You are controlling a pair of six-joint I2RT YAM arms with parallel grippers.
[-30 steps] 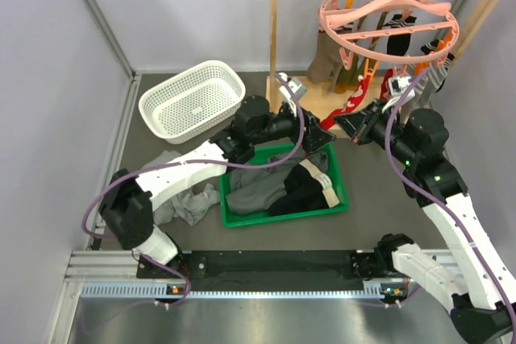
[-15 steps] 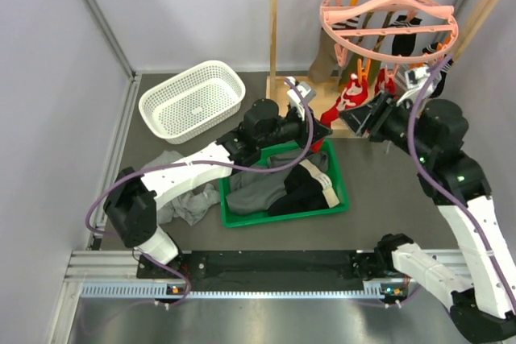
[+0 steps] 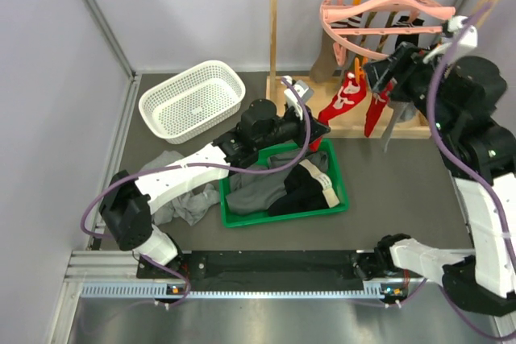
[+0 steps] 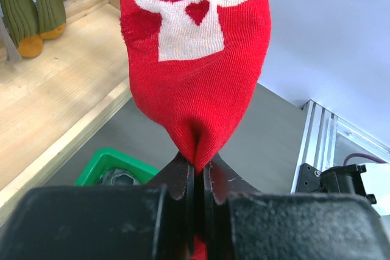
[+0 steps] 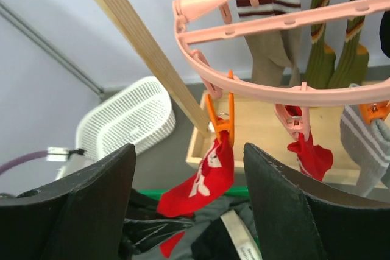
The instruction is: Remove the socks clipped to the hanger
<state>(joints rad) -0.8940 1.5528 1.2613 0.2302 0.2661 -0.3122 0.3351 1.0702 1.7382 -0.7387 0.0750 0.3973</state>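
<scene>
The pink hanger (image 3: 387,12) hangs from the wooden rack, with socks dangling from its clips. A red sock with a white pattern (image 3: 342,99) is held by an orange clip (image 5: 220,120) and stretches down to the left. My left gripper (image 3: 317,131) is shut on that red sock's toe (image 4: 195,59), which is pinched between the jaws (image 4: 199,172). My right gripper (image 3: 385,72) is open just below the hanger ring (image 5: 274,89), facing the clipped red sock (image 5: 204,178). Its fingers touch nothing. A second red sock (image 5: 311,153), a tan one (image 5: 271,50), olive ones (image 5: 341,53) and a grey one (image 5: 364,144) hang further along.
A green bin (image 3: 282,217) with grey and black garments sits under the left arm. A white basket (image 3: 192,101) stands at the back left. A grey cloth (image 3: 173,191) lies left of the bin. The rack's wooden post (image 3: 274,30) and base board (image 3: 403,128) are close behind.
My left gripper has shut on the red sock's toe. My right gripper has opened and risen to the right, up to the hanger ring.
</scene>
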